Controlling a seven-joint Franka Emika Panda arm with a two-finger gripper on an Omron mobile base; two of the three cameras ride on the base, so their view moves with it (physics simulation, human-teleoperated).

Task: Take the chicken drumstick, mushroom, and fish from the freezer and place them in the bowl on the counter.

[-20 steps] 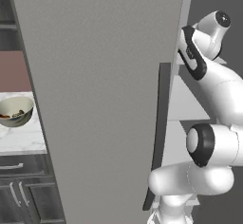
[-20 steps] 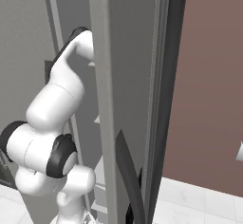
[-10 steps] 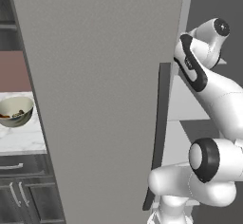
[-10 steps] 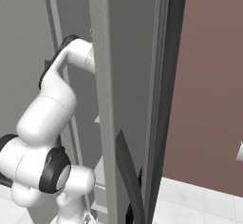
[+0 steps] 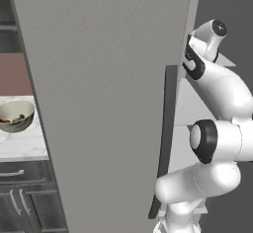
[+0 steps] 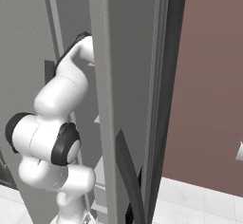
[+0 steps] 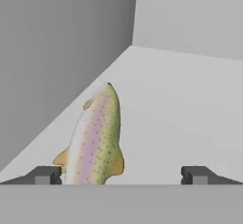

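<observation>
Inside the freezer (image 5: 108, 79), the gripper (image 7: 118, 174) hangs with jaws spread wide and empty above a white shelf (image 7: 180, 109), the fish (image 7: 95, 137) lying flat just ahead of its left fingertip. The fish looks slick, tapered and probably frozen stiff, so a pinch across its thick mid-body seems safest. The bowl (image 5: 16, 116) waits on the counter (image 5: 24, 145).

so the fish (image 7: 97, 135) is lying flat on the white freezer shelf (image 7: 180, 114) close to the grey side wall, and the bowl (image 5: 16, 116) sits on the marble counter (image 5: 27, 145)
</observation>
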